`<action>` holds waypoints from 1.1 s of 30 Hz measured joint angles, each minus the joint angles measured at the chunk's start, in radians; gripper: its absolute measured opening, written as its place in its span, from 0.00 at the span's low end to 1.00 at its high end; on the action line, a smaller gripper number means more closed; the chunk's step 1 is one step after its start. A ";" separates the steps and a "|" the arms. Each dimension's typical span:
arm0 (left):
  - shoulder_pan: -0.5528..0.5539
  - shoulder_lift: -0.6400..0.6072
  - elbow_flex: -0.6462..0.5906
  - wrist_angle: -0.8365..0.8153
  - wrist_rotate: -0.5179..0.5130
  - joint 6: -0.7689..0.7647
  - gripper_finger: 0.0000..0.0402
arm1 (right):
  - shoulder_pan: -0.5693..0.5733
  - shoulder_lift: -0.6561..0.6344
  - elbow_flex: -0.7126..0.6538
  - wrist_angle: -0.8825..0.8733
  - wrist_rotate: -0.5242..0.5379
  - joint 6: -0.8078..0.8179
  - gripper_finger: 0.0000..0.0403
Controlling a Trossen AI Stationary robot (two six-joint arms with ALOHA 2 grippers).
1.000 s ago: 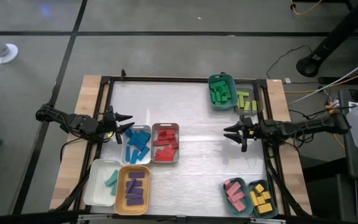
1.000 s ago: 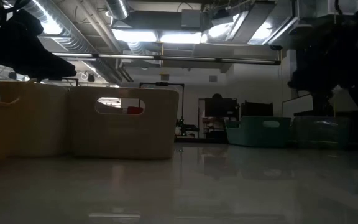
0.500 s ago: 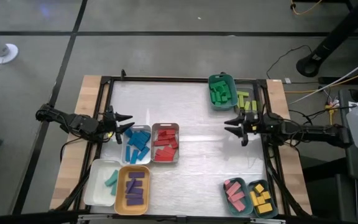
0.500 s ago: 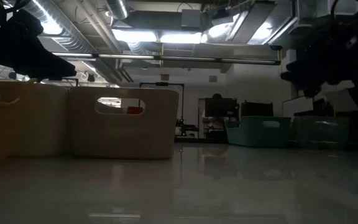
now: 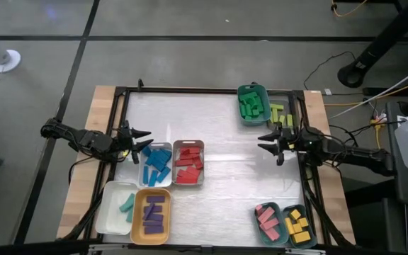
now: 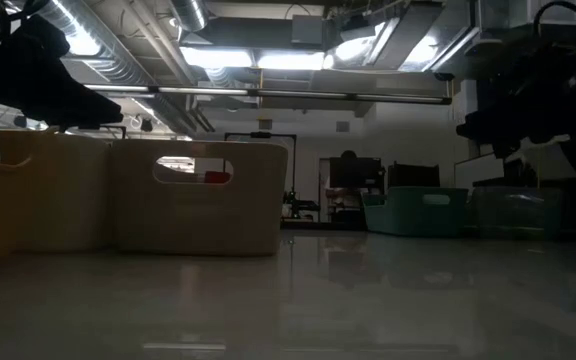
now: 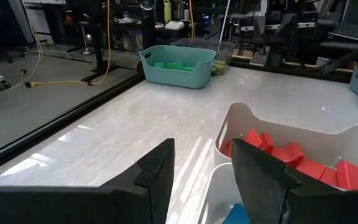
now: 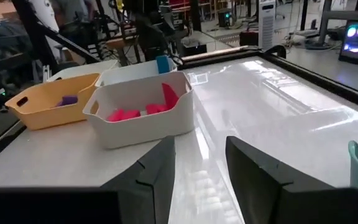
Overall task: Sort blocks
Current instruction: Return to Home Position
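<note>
2 agape: left gripper [image 5: 147,141], right gripper [image 5: 262,142]

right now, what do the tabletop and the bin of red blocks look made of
Tabletop: a smooth, glossy pale sheet, maybe laminate; it reflects the lights overhead. Bin of red blocks: likely moulded plastic, matte, with rounded corners and a thin curved rim.

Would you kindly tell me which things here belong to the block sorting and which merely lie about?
Job: green blocks, lime blocks, blue blocks, red blocks, teal blocks, purple blocks, pink blocks, yellow blocks; left tool and right tool, both open.
Lying about: white stand base, black stand base, on the floor.
</note>
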 joint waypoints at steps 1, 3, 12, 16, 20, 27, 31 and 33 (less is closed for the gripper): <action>0.000 0.000 0.000 0.000 0.000 0.000 0.37 | 0.000 -0.020 0.000 -0.013 0.000 0.000 0.36; 0.000 0.000 0.000 0.000 0.000 0.000 0.37 | 0.000 -0.055 -0.001 -0.015 0.006 0.000 0.36; 0.000 0.000 0.000 0.000 0.000 0.000 0.37 | 0.000 -0.148 -0.001 -0.023 0.039 -0.002 0.36; 0.000 0.000 0.000 0.000 0.000 0.000 0.37 | 0.001 -0.166 -0.001 -0.023 0.040 -0.002 0.36; 0.000 0.000 0.000 0.000 0.000 0.000 0.37 | 0.001 -0.181 -0.002 -0.021 0.040 0.004 0.36; 0.000 0.000 0.000 0.000 0.000 0.000 0.37 | 0.001 -0.181 -0.002 -0.019 0.039 0.008 0.36; 0.000 0.000 0.000 0.000 0.000 0.000 0.37 | 0.001 -0.181 -0.002 -0.019 0.039 0.008 0.36; 0.000 0.000 0.000 0.000 0.000 0.000 0.37 | 0.001 -0.181 -0.002 -0.020 0.040 0.008 0.36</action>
